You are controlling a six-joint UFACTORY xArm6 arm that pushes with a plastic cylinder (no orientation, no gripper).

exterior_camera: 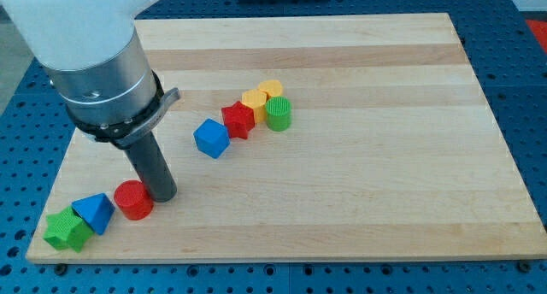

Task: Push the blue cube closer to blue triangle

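The blue cube point(211, 138) sits left of the board's middle, at the lower-left end of a diagonal row of blocks. The blue triangle point(95, 213) lies near the board's bottom left corner, touching a green block point(68, 230) on its left. A red cylinder point(133, 200) stands just right of the triangle. My tip point(162, 195) rests on the board right beside the red cylinder, on its right side, below and to the left of the blue cube.
A red star-like block point(238, 120), a yellow block point(255, 100), a second yellow block point(271, 90) and a green cylinder point(278, 114) cluster up and right of the blue cube. The arm's large white and grey body point(94, 55) covers the board's upper left.
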